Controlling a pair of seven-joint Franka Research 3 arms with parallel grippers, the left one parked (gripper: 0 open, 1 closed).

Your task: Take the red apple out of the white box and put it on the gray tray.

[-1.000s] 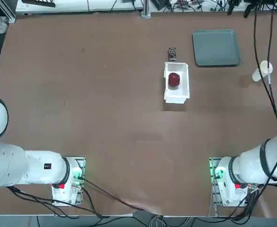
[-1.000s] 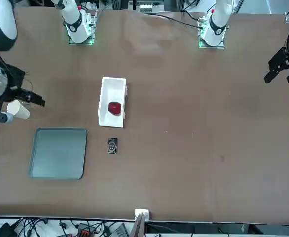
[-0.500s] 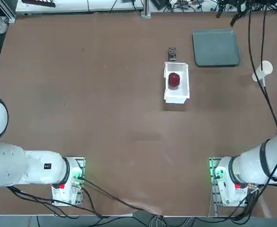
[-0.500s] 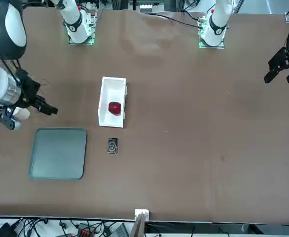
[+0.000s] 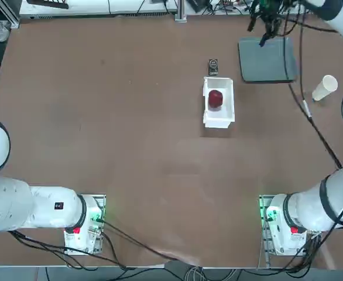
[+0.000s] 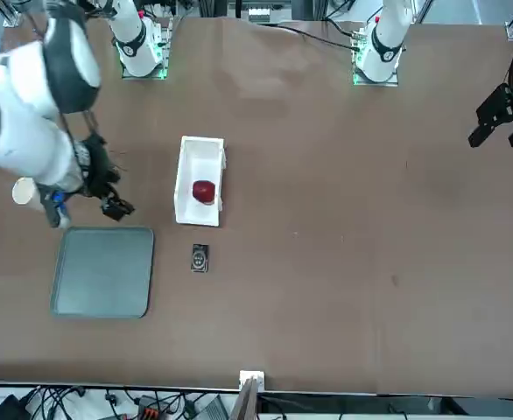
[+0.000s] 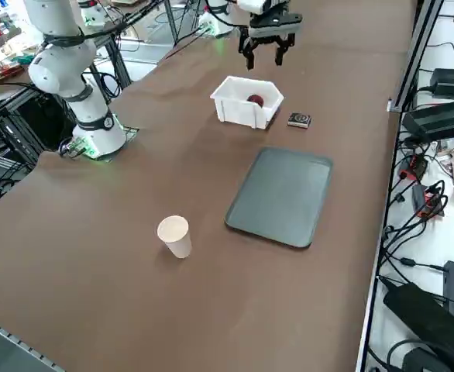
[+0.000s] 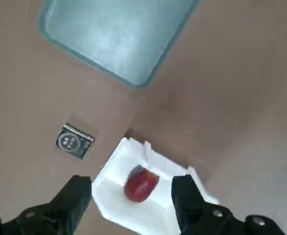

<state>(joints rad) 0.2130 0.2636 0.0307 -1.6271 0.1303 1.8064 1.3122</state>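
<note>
The right arm has swung in fast over the last second: it was high up near the gray tray, and now its claw [image 7: 263, 48] hangs high in the air, spread wide and holding nothing. Seen from the wrist, the red apple [image 8: 141, 182] lies between and below the two fingers [image 8: 75, 196], still sitting in the white box [image 8: 158, 215]. The gray tray [image 8: 116, 36] lies farther out beyond the box, empty, and a small black device [image 8: 74, 141] rests on the surface just beside the box's end. So I'd say the approach is nearly lined up; the descent and grasp are yet to come.
</note>
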